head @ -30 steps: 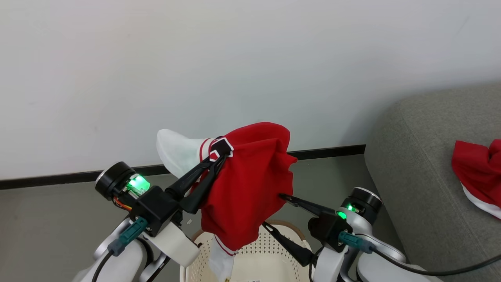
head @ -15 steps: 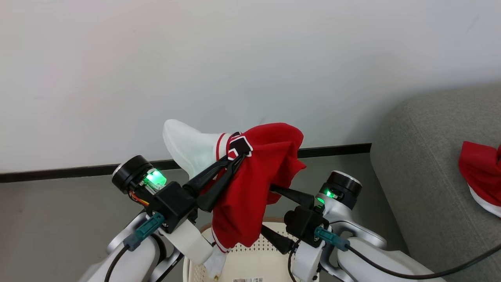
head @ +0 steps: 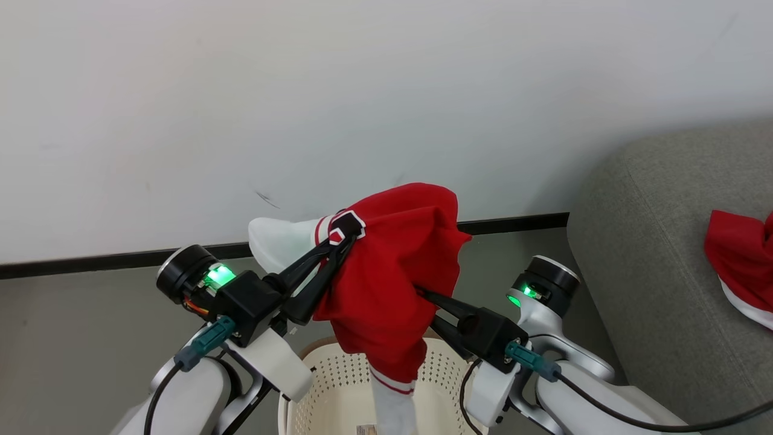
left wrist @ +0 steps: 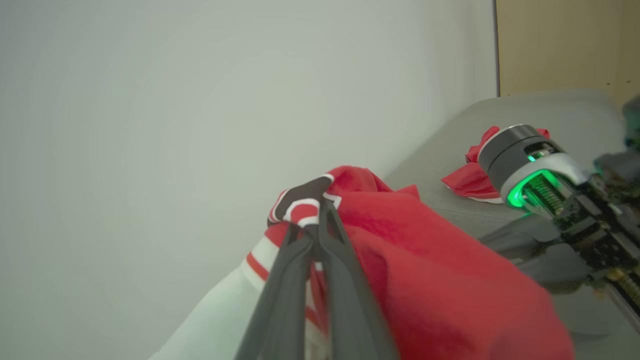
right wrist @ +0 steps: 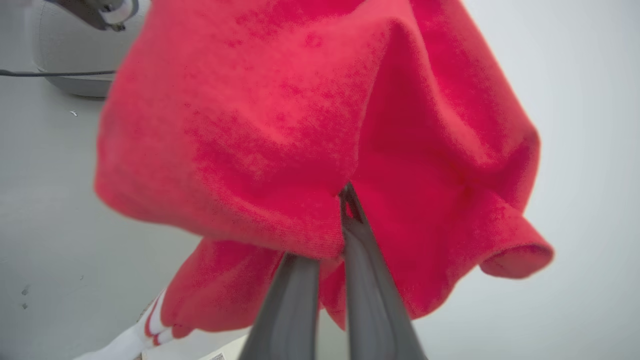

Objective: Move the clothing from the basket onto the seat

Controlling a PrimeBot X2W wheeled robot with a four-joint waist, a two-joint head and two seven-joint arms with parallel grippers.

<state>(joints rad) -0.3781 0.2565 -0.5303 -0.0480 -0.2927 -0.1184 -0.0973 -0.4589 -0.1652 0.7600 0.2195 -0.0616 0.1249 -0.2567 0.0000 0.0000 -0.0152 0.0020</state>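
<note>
A bright red piece of clothing (head: 392,272) with white trim hangs in the air above the cream basket (head: 326,380), held from two sides. My left gripper (head: 345,240) is shut on its emblem edge; the left wrist view shows the fingers pinched at the dark print (left wrist: 305,207). From the right, my right gripper (head: 420,291) is shut on a fold of the red clothing (right wrist: 300,130). A white sleeve end (head: 392,405) dangles into the basket. Another red garment (head: 740,260) lies on the grey seat (head: 652,254) at right.
A white wall (head: 362,90) with a dark baseboard stands close behind the basket. Grey floor (head: 72,338) spreads to the left. The seat's rounded corner is just right of my right arm.
My right gripper has closed from wide open onto the hanging garment's right side. The garment now drapes lower, its white sleeve reaching into the basket. The left gripper keeps its hold.
</note>
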